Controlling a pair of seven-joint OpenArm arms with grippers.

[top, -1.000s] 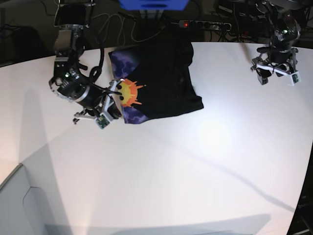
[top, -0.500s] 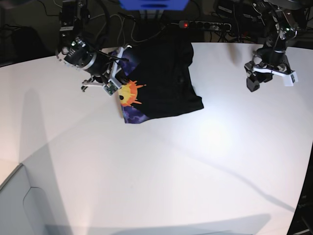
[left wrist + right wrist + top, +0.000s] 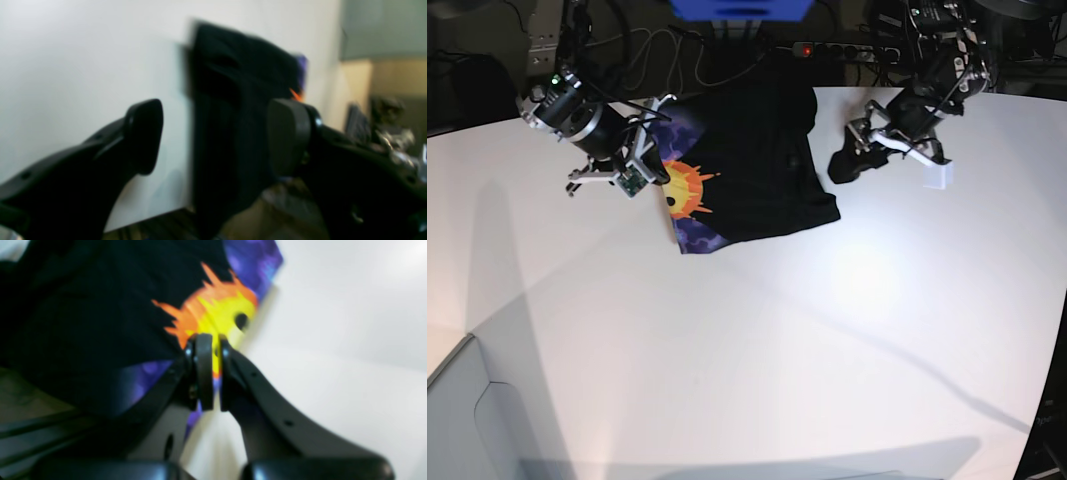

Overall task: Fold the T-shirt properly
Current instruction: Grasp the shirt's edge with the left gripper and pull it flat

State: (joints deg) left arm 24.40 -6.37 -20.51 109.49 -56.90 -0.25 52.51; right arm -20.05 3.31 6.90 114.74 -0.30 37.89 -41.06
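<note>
The black T-shirt (image 3: 757,160) lies folded at the back middle of the white table (image 3: 777,350), with its sun print (image 3: 689,192) and purple clouds showing along the left edge. My right gripper (image 3: 659,168) is shut beside that left edge. In the right wrist view its closed tips (image 3: 213,343) sit over the sun print (image 3: 217,313), with no cloth visibly pinched. My left gripper (image 3: 847,165) is open just right of the shirt's right edge. In the left wrist view (image 3: 213,136) the black cloth (image 3: 233,66) shows beyond the spread fingers.
A power strip (image 3: 847,48) with a red light and cables lies behind the table's back edge, close to the shirt. A blue box (image 3: 742,8) stands at the top. A grey bin (image 3: 467,420) sits at the bottom left.
My left arm swung in from the far right to the shirt's right edge. My right gripper moved from the shirt's lower left edge up along the left side.
</note>
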